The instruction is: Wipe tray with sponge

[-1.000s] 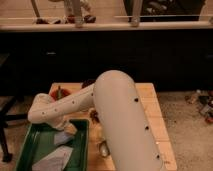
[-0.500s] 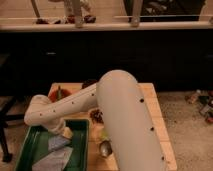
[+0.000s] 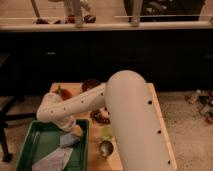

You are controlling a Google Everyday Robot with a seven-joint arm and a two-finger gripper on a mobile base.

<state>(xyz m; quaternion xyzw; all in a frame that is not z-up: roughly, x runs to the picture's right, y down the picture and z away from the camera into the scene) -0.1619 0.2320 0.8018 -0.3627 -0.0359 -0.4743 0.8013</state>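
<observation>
One white arm (image 3: pixel 80 104) reaches from 5 o'clock toward 7 o'clock across the pale wooden worktop (image 3: pixel 73 89). It bends at the elbow so that the gripper (image 3: pixel 75 131) points down just inside the right rim of the green tray (image 3: pixel 31 145). The tray lies at 7 o'clock in the view, with its lower edge cut off. Judging from the task, the gripper hangs low there to press a wiping surface against the tray floor. Two pale grey patches (image 3: pixel 59 154) lie in the tray toward 4 o'clock; whether either is the sponge is unclear. Whether the gripper is closed on anything cannot be told, because the wrist covers it. A metal cup (image 3: pixel 105 148) stands just beside the tray's right rim, and a dark bowl (image 3: pixel 91 84) sits at the worktop's 12 o'clock edge.
</observation>
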